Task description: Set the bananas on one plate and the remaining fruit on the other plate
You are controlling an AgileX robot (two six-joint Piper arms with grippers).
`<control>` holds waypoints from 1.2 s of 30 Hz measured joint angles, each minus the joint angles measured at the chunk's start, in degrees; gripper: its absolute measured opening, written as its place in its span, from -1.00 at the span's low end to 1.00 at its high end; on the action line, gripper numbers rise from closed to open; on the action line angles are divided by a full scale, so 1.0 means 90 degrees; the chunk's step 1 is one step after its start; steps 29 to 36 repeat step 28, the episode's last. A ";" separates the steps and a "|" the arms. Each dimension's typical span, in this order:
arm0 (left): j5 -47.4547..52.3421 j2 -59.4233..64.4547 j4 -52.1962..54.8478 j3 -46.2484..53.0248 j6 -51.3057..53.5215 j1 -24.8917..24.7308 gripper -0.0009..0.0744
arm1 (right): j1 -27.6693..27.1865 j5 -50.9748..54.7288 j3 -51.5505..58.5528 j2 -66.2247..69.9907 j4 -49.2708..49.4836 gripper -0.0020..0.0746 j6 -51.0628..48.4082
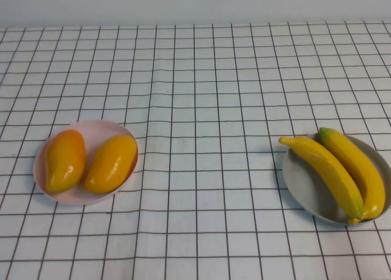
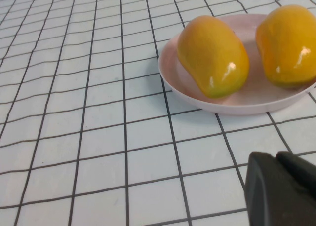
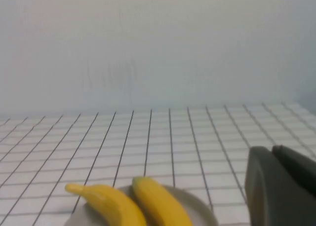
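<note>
Two yellow bananas (image 1: 339, 172) lie side by side on the grey-blue plate (image 1: 305, 191) at the right. Two orange-yellow mangoes (image 1: 88, 161) lie on the pale pink plate (image 1: 98, 130) at the left. In the left wrist view the mangoes (image 2: 212, 56) and the pink plate (image 2: 237, 102) are ahead of my left gripper (image 2: 276, 159), which is shut, empty and apart from the plate. In the right wrist view the bananas (image 3: 133, 204) and the grey-blue plate (image 3: 200, 206) lie ahead of my right gripper (image 3: 272, 152), which is shut and empty. Neither gripper shows in the high view.
A white cloth with a black grid (image 1: 201, 109) covers the whole table. A pale wall (image 3: 158, 48) stands behind the far edge. Nothing else lies between the two plates.
</note>
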 joint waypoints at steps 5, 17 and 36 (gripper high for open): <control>0.0000 0.0000 0.0000 0.0000 0.0000 0.0000 -0.99 | 0.0000 0.0810 0.0010 0.0000 -0.0167 -0.99 0.0756; 0.0000 0.0000 0.0000 0.0000 0.0000 0.0000 -0.99 | 0.0000 0.2138 0.0041 0.0000 -0.0486 -0.99 0.0900; 0.0000 0.0000 0.0000 0.0000 0.0000 0.0000 -0.99 | 0.0000 0.2163 0.0041 0.0000 -0.0461 -0.99 0.0911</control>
